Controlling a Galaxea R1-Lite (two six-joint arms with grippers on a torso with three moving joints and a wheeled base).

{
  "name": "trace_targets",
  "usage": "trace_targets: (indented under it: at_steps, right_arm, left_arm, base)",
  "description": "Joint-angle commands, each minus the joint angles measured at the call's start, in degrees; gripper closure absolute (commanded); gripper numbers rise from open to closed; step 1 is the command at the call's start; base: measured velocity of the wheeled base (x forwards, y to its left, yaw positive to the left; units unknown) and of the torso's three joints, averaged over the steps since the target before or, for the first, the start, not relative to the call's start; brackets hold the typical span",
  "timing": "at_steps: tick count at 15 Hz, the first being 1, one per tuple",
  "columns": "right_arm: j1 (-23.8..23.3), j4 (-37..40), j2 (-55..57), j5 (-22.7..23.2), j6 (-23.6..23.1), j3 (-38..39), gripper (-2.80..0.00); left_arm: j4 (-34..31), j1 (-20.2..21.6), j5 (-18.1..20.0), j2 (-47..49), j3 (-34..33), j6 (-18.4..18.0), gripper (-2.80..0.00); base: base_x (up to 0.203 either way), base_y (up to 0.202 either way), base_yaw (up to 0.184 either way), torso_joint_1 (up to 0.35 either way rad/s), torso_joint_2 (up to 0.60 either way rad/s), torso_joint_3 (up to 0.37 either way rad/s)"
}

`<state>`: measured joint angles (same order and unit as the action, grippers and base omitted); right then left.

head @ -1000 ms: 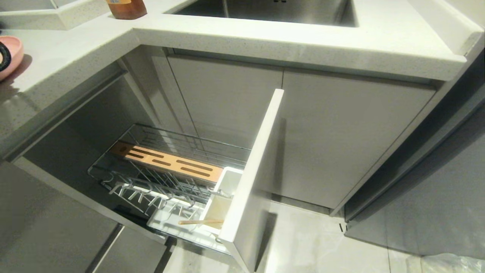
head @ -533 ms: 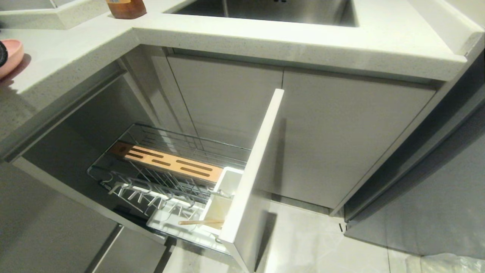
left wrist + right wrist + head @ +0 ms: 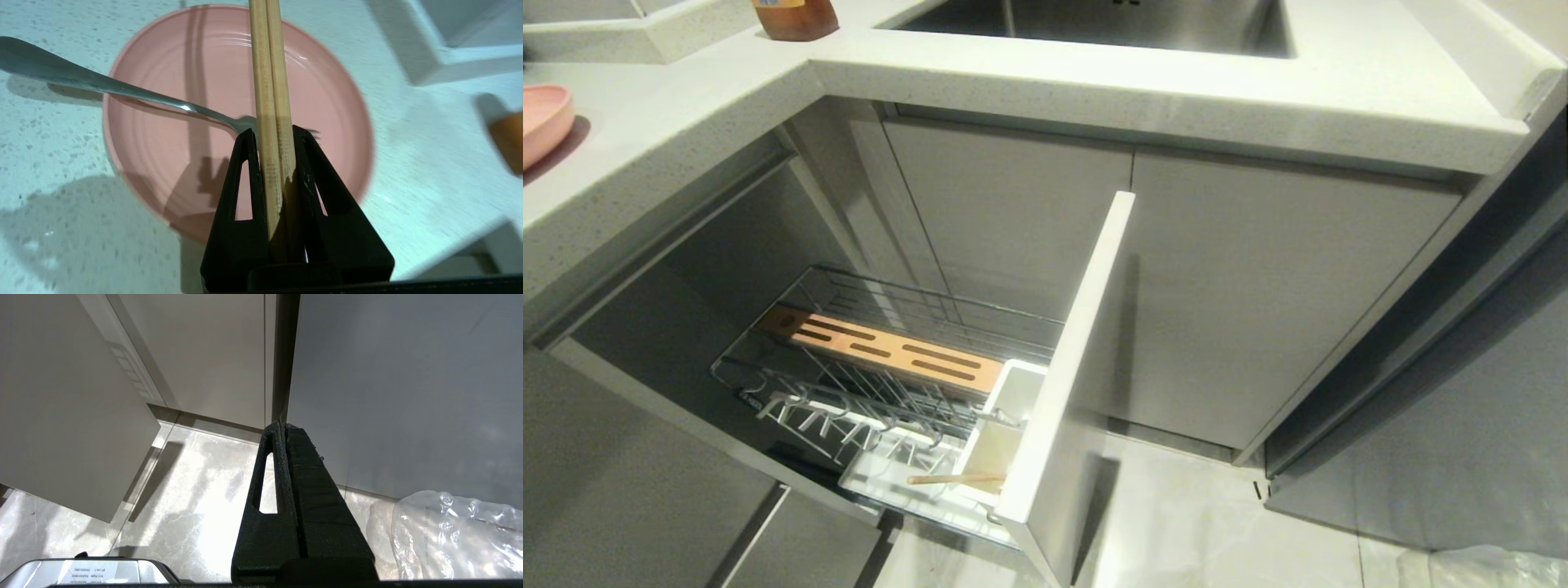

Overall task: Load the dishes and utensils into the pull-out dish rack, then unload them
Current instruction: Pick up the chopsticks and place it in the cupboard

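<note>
My left gripper is shut on a pair of light-wooden chopsticks, which stick out past its fingertips above the pink plate. A silver metal fork lies with its head in the plate and its handle out over the rim. In the head view only the plate's edge shows, on the counter at far left. The pull-out dish rack stands drawn out below, with its white front panel, slotted wood strip and white utensil cup. My right gripper hangs shut and empty over the floor.
A thin wooden stick lies across the rack's front end by the cup. The sink is set in the white counter above. An amber bottle stands at the counter's corner. A clear plastic bag lies on the floor.
The black tip of my left gripper, seen beside the plate at the head view's left edge, has drawn out of that view. The rack has not moved.
</note>
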<state>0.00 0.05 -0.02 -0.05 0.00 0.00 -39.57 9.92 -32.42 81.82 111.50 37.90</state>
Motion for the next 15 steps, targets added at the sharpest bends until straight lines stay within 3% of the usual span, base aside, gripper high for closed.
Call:
trace_targets:
  at_steps: [1,7,9,15]
  right_arm:
    - [0.0,0.02,0.02,-0.02,0.0,0.0,0.0]
    - [0.0,-0.02,0.02,0.02,0.0,0.0,0.0]
    - [0.0,0.04,0.02,0.05,0.0,0.0,0.0]
    - [0.0,0.04,0.02,-0.04,0.0,0.0,0.0]
  left_arm:
    - [-0.58,-5.09,0.96,-6.29,-0.6,0.29,0.0]
    - [-4.3,-27.55,2.22,-19.42,-7.57,0.55,0.0]
    - [-6.06,-32.52,4.83,-24.03,-12.29,0.52,0.0]
    - [-19.56,-39.54,30.42,-29.02,-14.79,0.09,0.0]
  base:
    - [0.0,0.0,0.0,0.0,0.0,0.0]
    - [0.0,0.0,0.0,0.0,0.0,0.0]
    - [0.0,0.0,0.0,0.0,0.0,0.0]
    - [0.0,0.0,0.0,0.0,0.0,0.0]
